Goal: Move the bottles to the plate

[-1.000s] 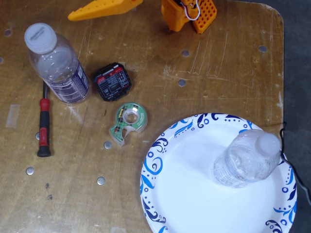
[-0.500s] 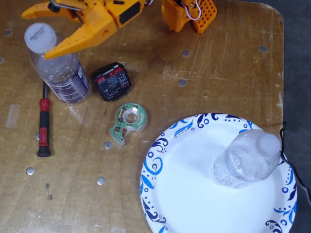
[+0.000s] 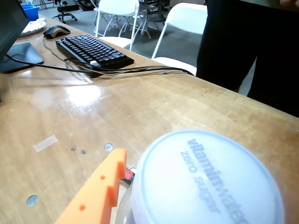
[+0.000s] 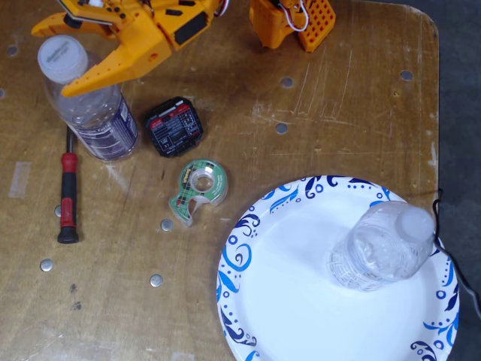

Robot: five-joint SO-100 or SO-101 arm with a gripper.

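Note:
The taller bottle [image 4: 94, 113] with a dark purple label stands upright at the table's upper left in the fixed view. Its white cap [image 3: 205, 182] fills the bottom right of the wrist view. My gripper [image 4: 49, 62] is open, its orange jaws spread either side of the bottle's top. One orange finger [image 3: 100, 191] lies just left of the cap in the wrist view. The smaller crinkled bottle [image 4: 383, 244] stands upright on the right part of the white, blue-patterned plate [image 4: 285, 293] at the lower right.
A green tape dispenser [image 4: 198, 188] and a small black box [image 4: 173, 126] lie between the tall bottle and the plate, with a red-handled screwdriver to the left of them. In the wrist view a keyboard [image 3: 93, 50], mouse [image 3: 56, 31] and cables sit far off, with a dark-clothed person [image 3: 247, 46] beyond the table.

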